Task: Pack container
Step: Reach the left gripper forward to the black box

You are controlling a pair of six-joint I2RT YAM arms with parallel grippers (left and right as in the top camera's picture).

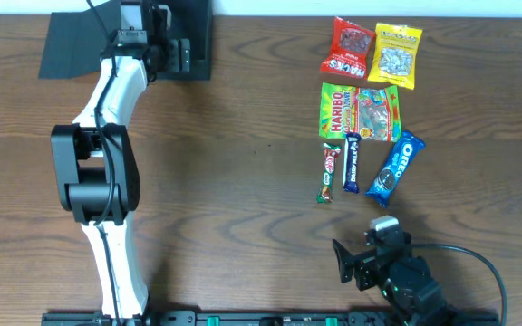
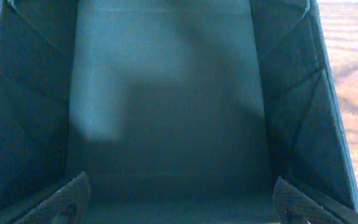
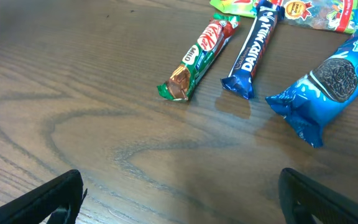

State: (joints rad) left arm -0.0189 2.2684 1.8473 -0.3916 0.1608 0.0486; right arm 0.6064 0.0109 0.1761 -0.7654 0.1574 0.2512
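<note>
The container (image 1: 71, 43) stood open at the far left of the surface (image 1: 243, 199), its interior bare, presumably ready for loading. The left fingers (image 2: 67, 198) hung spread apart inside it, holding nothing. The right fingers (image 3: 48, 199), also parted and empty, faced snacks at right, apparently awaiting pick-up: KitKat bar (image 3: 197, 56), Dairy Milk bar (image 3: 253, 53), Oreo pack (image 3: 328, 87), and a Haribo bag (image 1: 356, 110) farther off.
</note>
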